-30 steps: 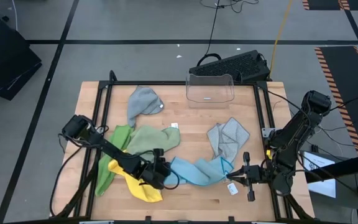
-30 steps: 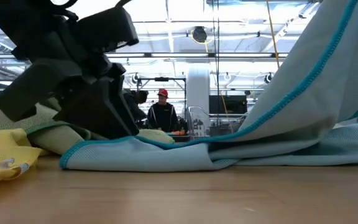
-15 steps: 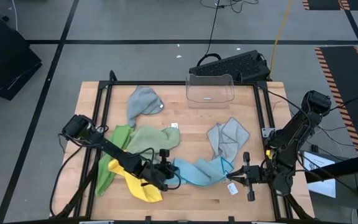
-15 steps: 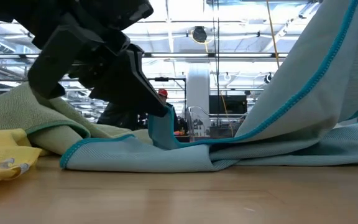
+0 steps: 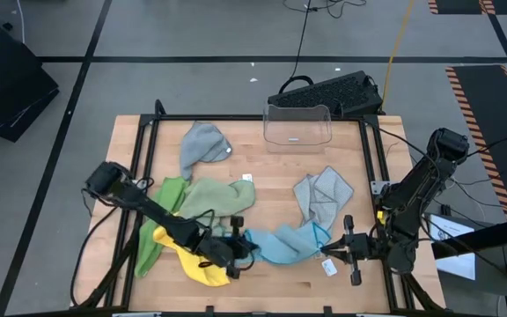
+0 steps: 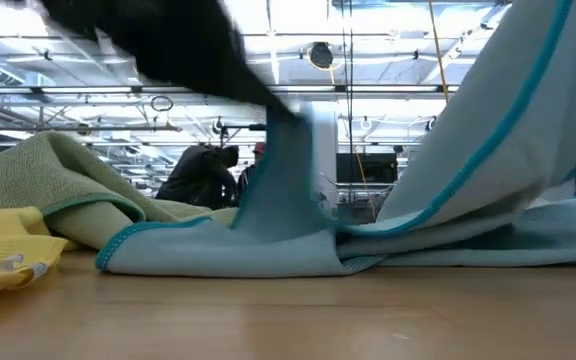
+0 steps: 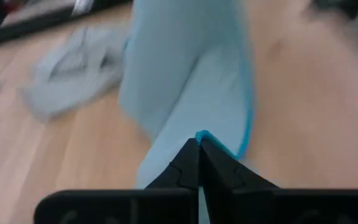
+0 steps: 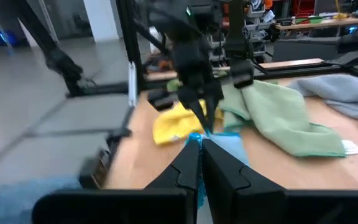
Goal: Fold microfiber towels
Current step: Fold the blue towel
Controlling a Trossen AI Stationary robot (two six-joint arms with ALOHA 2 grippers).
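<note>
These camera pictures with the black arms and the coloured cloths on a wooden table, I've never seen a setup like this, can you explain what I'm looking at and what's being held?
This is a two-armed robot at a wooden table. The overhead picture shows the whole scene. The low picture looks level across the tabletop. The other two come from cameras on each arm's wrist, looking past its fingers.

On the table lie soft cloths: a yellow towel, a bright green towel, a sage green towel, two grey towels and a light blue towel. A clear plastic bin stands at the far edge.

The left gripper is shut on one end of the light blue towel and lifts it. The right gripper is shut on the other end. The cloth hangs between them.
</note>
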